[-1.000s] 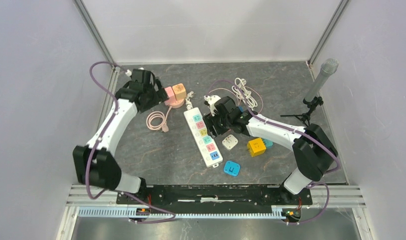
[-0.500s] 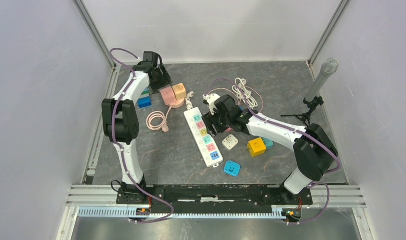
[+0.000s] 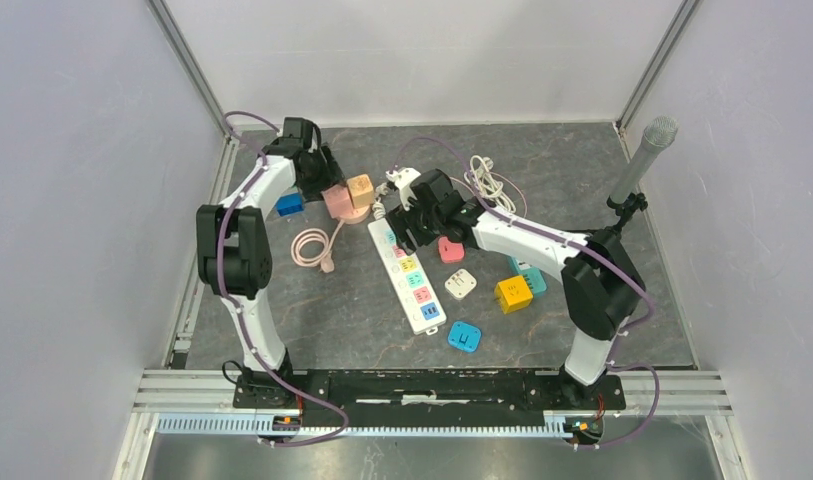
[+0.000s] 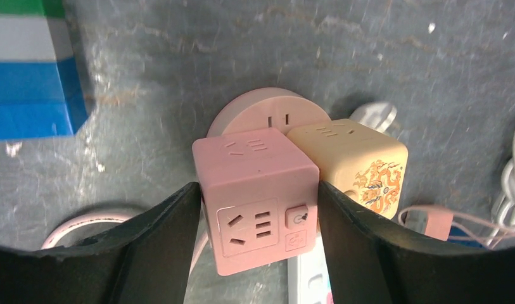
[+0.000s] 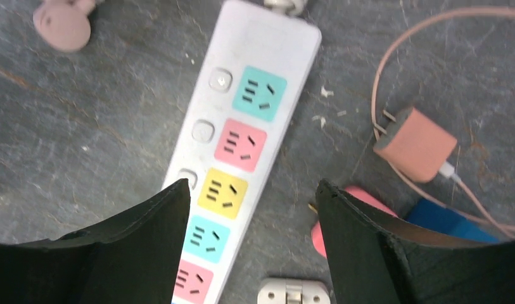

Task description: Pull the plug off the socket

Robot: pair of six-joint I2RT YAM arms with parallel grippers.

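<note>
Gray stone surface (image 3: 582,170) holds the round pink socket (image 4: 267,114) with a pink cube plug (image 4: 248,164) on it. The left pincer (image 4: 258,190) is closing on its sides. The right pincer (image 5: 251,190) hangs open and empty over the white power strip (image 5: 242,126).

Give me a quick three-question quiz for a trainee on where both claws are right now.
1. True or false: the right claw is open above the white power strip with coloured outlets.
2. Which thing does the left claw bracket? A: beige cube adapter with dragon print. B: pink cube-shaped plug adapter. C: blue block.
3. Complete: the pink cube sits on a ____ pink socket base.
Key: 1 true; 2 B; 3 round.
</note>
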